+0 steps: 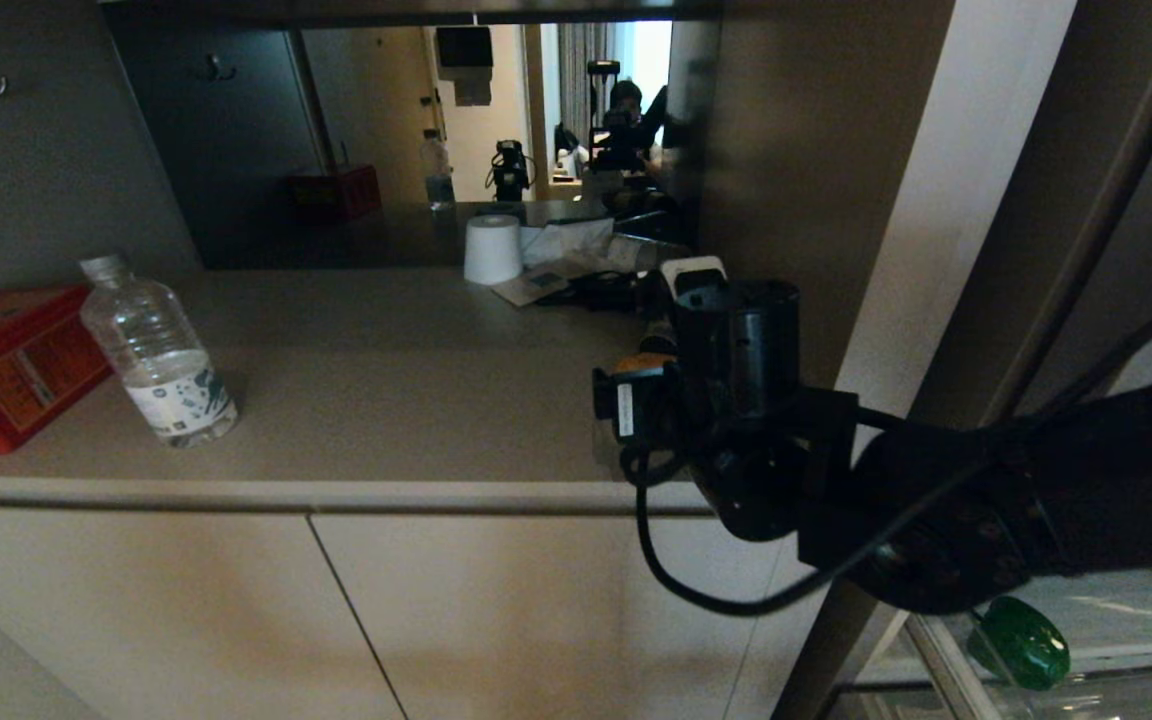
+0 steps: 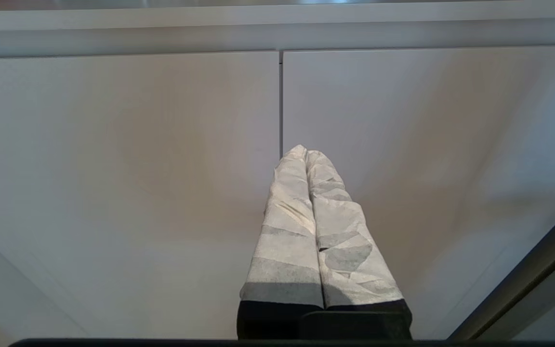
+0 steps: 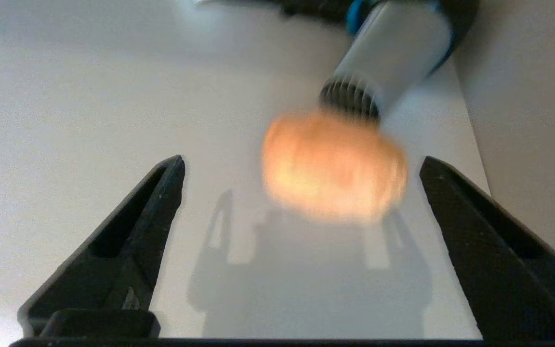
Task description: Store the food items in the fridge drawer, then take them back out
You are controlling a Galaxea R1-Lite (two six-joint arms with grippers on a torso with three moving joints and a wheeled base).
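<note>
Right arm [image 1: 936, 500] black, looped black cable, white label; left gripper [image 2: 306, 153] fingers [image 2: 289, 217] wrapped in pale tape.

Head view: high, looking down across the counter [image 1: 356, 400]. Left wrist view: low, close, facing the cabinet doors [image 2: 162, 168] beneath that counter. Right wrist view: just above the counter, close; shares its surface with the head view

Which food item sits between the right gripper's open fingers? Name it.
The potato, tan and lying on the countertop between the right gripper's spread fingers. The green bell pepper lies apart, down in the fridge.
</note>
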